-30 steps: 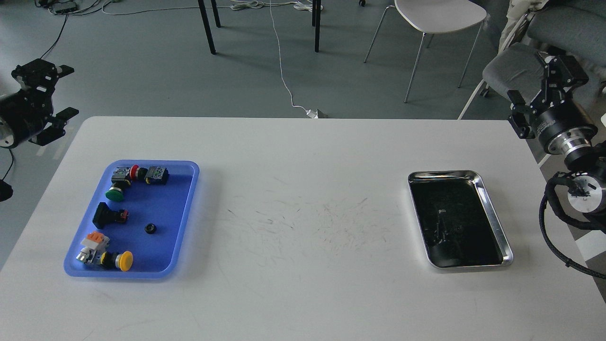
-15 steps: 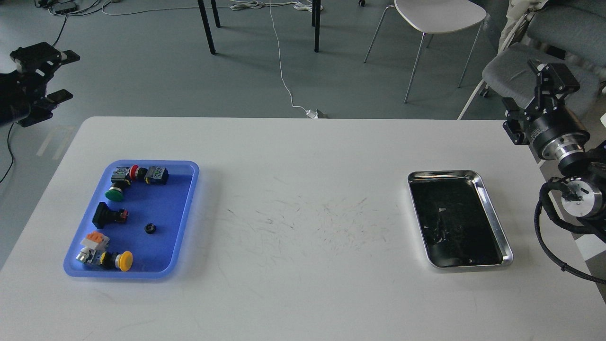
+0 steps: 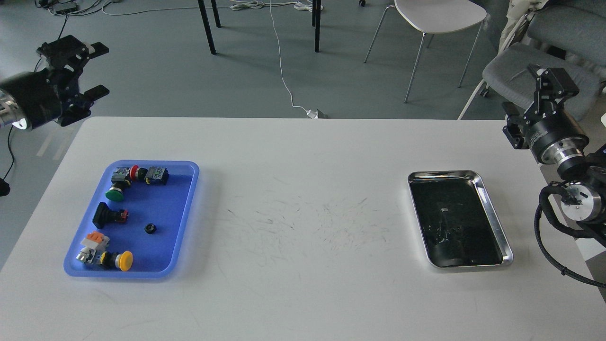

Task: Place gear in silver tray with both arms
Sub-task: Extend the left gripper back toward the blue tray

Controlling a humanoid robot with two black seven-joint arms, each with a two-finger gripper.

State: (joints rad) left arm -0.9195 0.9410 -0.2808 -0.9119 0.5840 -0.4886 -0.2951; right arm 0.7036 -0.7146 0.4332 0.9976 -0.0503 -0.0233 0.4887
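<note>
Head view: small black gear (image 3: 150, 228) in blue tray (image 3: 187, 208), worktop's (image 3: 303, 293) left side, down and right of left gripper (image 3: 92, 68), fingers wide, empty. Silver tray (image 3: 492, 213) far right, nearer right gripper (image 3: 539, 102), finger gap indiscernible.

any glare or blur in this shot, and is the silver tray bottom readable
Head view: lighting is soft and even, shadows under the blue tray are faint. The silver tray has a bright rim, and its dark bottom mirrors the room, so no gear can be made out there. No motion blur is evident on the left claw.
</note>
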